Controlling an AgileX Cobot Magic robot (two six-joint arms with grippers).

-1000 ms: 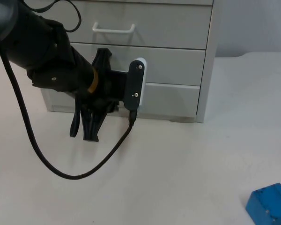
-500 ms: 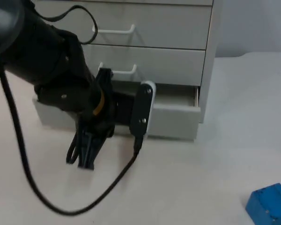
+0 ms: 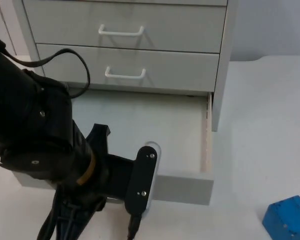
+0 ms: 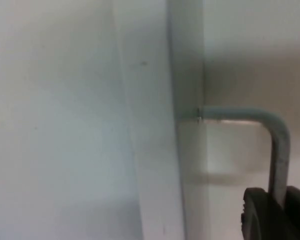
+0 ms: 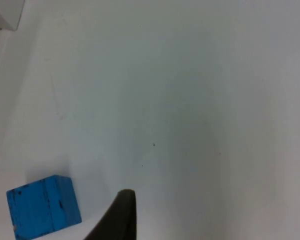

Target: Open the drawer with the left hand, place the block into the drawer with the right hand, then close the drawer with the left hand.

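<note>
My left gripper (image 4: 275,210) is at the pulled-out bottom drawer (image 3: 140,130), its fingers seemingly closed around the drawer's handle (image 4: 270,145), though the grip is partly hidden. 3 drawers, 2 shut above. 1 blue block (image 3: 288,218) sits on the white table (image 3: 260,125) well right of the drawer, edges skewed. My right gripper (image 5: 117,220) waits near it; I cannot tell its fingers' state.

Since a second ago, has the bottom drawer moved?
Yes. The bottom drawer has slid out of the cabinet toward the camera, pulled by the left gripper on its handle; the block stays put.
</note>
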